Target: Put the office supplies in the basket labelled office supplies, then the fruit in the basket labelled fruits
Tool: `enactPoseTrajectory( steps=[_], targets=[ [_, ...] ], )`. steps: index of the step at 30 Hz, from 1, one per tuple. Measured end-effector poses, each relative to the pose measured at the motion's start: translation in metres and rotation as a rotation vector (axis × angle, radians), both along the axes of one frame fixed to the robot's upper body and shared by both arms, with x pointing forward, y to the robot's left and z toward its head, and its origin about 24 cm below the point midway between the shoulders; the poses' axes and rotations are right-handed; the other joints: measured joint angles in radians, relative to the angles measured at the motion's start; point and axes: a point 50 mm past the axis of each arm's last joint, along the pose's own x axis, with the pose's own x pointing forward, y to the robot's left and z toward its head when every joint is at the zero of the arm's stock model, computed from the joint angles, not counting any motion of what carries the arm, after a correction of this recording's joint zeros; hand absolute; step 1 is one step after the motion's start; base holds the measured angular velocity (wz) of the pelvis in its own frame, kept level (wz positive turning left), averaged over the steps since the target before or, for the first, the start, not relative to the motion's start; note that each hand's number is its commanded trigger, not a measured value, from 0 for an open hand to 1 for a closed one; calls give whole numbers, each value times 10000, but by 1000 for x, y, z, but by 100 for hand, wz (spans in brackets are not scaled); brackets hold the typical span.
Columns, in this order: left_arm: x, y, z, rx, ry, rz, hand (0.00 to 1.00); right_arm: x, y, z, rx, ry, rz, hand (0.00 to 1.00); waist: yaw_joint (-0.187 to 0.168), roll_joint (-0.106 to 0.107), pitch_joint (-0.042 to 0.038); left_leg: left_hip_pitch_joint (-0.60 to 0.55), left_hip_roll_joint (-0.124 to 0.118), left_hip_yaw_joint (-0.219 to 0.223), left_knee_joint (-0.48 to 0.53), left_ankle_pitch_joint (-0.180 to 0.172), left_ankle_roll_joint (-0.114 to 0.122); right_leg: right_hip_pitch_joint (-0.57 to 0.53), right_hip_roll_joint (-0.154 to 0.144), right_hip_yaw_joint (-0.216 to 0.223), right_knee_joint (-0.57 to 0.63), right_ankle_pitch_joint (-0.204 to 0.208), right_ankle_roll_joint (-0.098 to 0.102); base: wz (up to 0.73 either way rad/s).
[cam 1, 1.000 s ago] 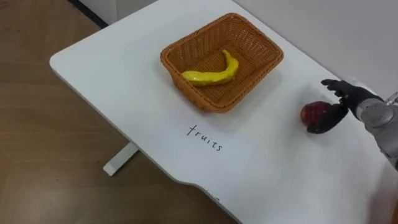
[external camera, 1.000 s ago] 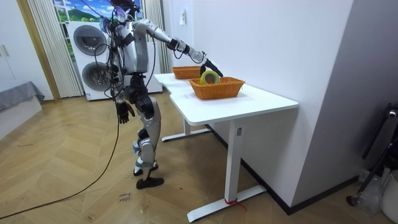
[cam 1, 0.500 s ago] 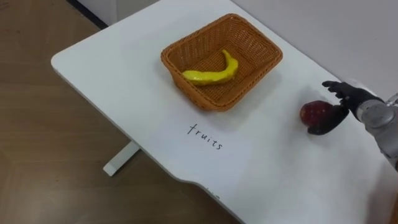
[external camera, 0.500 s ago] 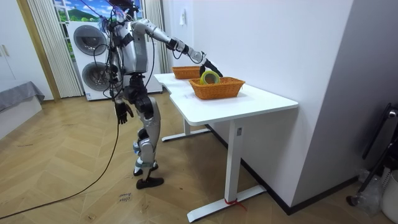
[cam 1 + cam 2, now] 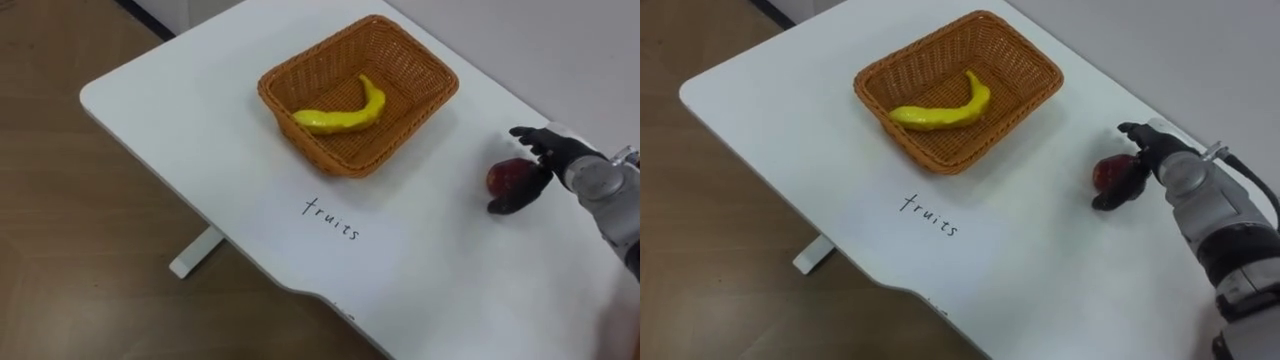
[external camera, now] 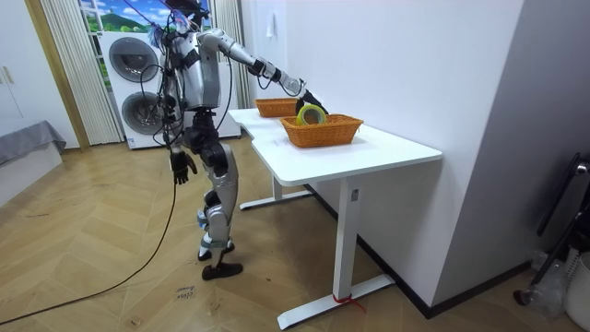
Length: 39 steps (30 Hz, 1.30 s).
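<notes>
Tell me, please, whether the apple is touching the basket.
Apart. The left eye view shows a stretch of bare white table between the apple and the basket.

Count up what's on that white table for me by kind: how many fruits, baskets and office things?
Fruit: 2, a banana and a red apple.
Baskets: 2, the fruit basket and a second basket.
Office supplies: 1, a tape roll.
Total: 5.

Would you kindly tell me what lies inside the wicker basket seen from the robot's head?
One yellow banana lies on the basket's woven floor. Its near wall hides a thin strip of that floor.
</notes>
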Motion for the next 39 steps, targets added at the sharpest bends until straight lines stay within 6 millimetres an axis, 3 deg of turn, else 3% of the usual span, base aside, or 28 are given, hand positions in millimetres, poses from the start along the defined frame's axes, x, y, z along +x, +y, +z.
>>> enactPoseTrajectory(
  steps=[17, 26, 33, 34, 35, 36, 39],
  targets=[
    [9, -1, 1, -15, -288, -109, 0, 3, 3, 4, 20, -278, 180, 0, 16, 157, -19, -159, 0, -14, 99, 0, -1, -113, 3, -10, 24, 2, -3, 0],
    [12, -5, 0, -89, -243, -341, 0, 2, 1, 3, -64, -168, 96, 0, 11, 239, -46, -262, 3, -24, 180, -2, -1, -140, -7, -288, 43, 33, -51, 0],
    [14, -6, 0, -248, -271, -382, 0, -1, -3, -2, 116, 432, 12, 0, 58, 297, -2, -324, 3, -25, 338, -3, 0, -134, 1, -278, 43, 59, -91, 0],
    [13, -6, 0, -253, -254, -376, 0, -1, -4, -3, 128, 487, -3, 30, 60, 301, 1, -324, 3, -25, 345, -3, 0, -131, 2, -278, 43, 62, -95, 0],
    [13, -6, 0, -260, -240, -370, 0, -2, -5, -4, 163, 635, -48, 92, 63, 304, 3, -326, 3, -24, 360, -3, 1, -128, 4, -277, 43, 70, -108, 0],
    [13, -6, 0, -264, -226, -364, 0, -3, -5, -5, 215, 771, -48, 100, 64, 307, 5, -329, 3, -24, 375, -3, 0, -126, 6, -279, 44, 74, -114, 0],
    [12, -6, 0, -271, -189, -351, 0, -5, -8, -8, 289, 1052, -136, 100, 71, 307, 6, -332, 4, -21, 405, -2, 1, -126, 11, -256, 61, 80, -124, 0]
  ],
)
